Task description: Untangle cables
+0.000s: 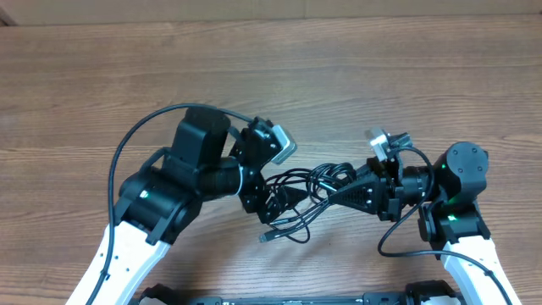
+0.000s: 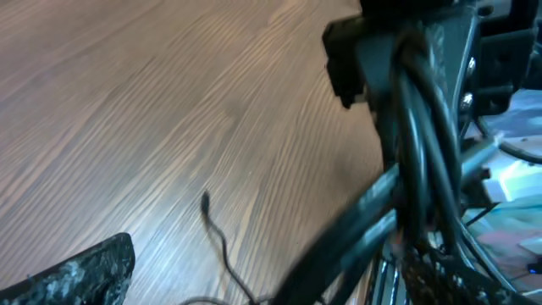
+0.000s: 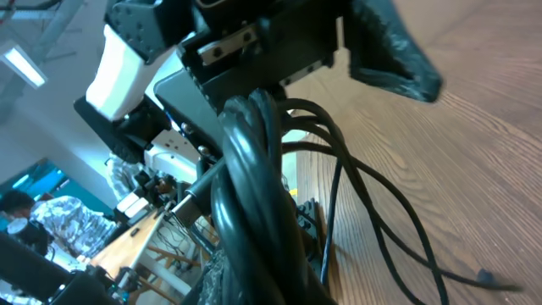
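The thin black cables (image 1: 309, 180) hang bunched in the air between my two grippers, with a silvery plug end (image 1: 265, 238) trailing toward the front. My left gripper (image 1: 275, 203) sits at the bundle's left side. In the left wrist view its fingers (image 2: 250, 280) stand wide apart, with the bundle (image 2: 415, 169) beside the right finger and one loose cable end (image 2: 206, 203) hanging above the wood. My right gripper (image 1: 337, 195) is at the bundle's right side. In the right wrist view it (image 3: 262, 280) is shut on the thick bunch of cables (image 3: 254, 195), which runs up to the left gripper's body.
The wooden table (image 1: 271, 76) stretches behind and to both sides. Thicker black arm cables (image 1: 389, 241) loop off the left arm (image 1: 127, 144) and the right arm. Loose cable loops (image 3: 373, 203) hang in the air beside the bundle.
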